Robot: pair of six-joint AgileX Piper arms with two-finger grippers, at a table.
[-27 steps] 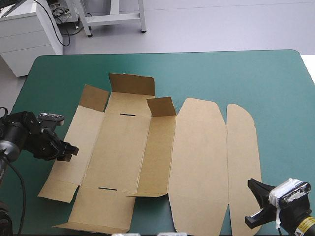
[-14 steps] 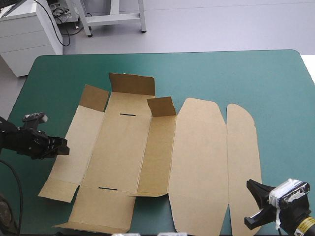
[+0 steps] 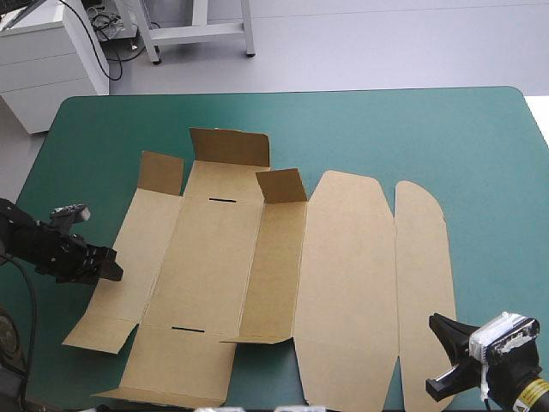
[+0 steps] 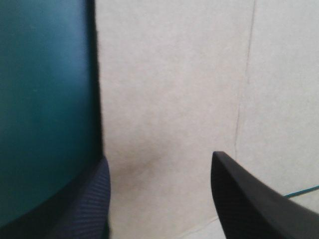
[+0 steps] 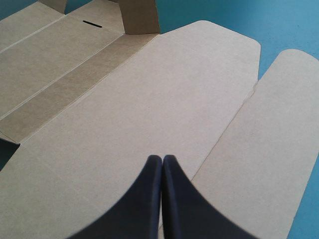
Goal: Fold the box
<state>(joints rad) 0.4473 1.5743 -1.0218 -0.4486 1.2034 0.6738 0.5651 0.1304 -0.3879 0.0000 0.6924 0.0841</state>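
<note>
Teal-green table point(image 3: 480, 146) across most of the high view, with the brown box point(image 3: 343, 275) lying on it as a cut sheet, mostly flat, spanning from the left part of the frame to right of centre. Longest from left to right, creases running from the lower edge toward the upper edge with a slight lean. Round-ended narrow strip point(image 3: 422, 292) at the right end, round-ended wide panel point(image 3: 345, 283) just beside it. Three short flaps point(image 3: 230, 147) standing up at the upper left of the sheet, and a dark slot point(image 3: 221, 200) near each end of the panel between them. At the left of the frame, left gripper point(image 3: 110, 268) low over the table, black fingers point(image 4: 249, 199) spread wide, tips at the outer edge of the leftmost panel point(image 3: 129, 257). Seen from that wrist, gap between the fingers filled with board, its edge running along one finger, bare cover beyond. Cannot tell whether touching the board. At the lower right corner, right gripper point(image 5: 162, 158) pressed together into one point, pinching nothing, wide panel spread under and ahead of it, narrow strip off to one side.
</note>
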